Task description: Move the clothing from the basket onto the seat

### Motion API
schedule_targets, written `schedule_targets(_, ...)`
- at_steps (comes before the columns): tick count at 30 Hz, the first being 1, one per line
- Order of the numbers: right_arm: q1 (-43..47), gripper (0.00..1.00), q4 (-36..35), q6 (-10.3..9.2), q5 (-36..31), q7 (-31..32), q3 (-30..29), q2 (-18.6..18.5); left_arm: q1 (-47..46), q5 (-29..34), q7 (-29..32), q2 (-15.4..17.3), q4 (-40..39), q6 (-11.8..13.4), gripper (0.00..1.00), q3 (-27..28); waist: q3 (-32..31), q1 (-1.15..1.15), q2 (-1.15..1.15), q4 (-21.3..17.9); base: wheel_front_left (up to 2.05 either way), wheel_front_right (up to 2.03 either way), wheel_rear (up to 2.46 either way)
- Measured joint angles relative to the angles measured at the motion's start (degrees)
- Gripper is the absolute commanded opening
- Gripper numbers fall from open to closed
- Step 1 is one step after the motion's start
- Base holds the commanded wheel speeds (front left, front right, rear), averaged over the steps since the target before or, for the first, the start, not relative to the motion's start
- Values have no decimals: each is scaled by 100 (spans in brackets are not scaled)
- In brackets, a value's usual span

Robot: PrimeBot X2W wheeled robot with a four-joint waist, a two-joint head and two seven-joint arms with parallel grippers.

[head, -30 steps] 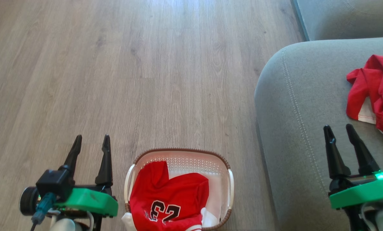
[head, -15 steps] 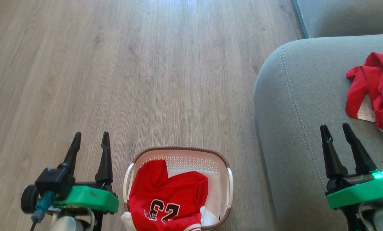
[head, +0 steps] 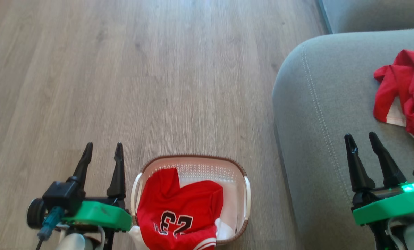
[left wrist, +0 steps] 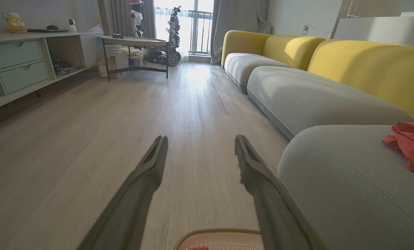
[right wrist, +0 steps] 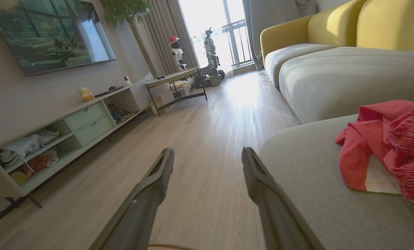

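Right now L gripper [head: 103,146] hangs over the wood floor [head: 158,69] just left of the basket [head: 193,157], jaws spread wide w/ nothing btwn them; R gripper [head: 360,136] is above the seat [head: 318,104], also wide and empty. Red jersey [head: 179,208] w/ black 23 lies in the basket at the near edge, a white piece [head: 224,232] tucked at its right. Another red garment [head: 401,93] w/ white trim lies crumpled on the seat, far right, just beyond R gripper and apart from it.
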Motion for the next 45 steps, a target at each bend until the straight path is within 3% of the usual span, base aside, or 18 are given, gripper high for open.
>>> schedule_targets(14,-406,100,-132,0,158,-35,7,-48,-507,224,0,-299,183,-119,100,-48,654,0,0,-135,0,0,0)
schedule_targets(29,-988,100,-363,0,387,-172,-71,-304,-1512,494,-16,-647,595,-296,100,-200,1812,0,0,-196,0,0,0)
schedule_targets(45,-1862,100,-1032,0,397,-275,-200,-460,-3224,396,43,-1112,3096,-926,100,-452,3127,1,0,-273,0,0,0)
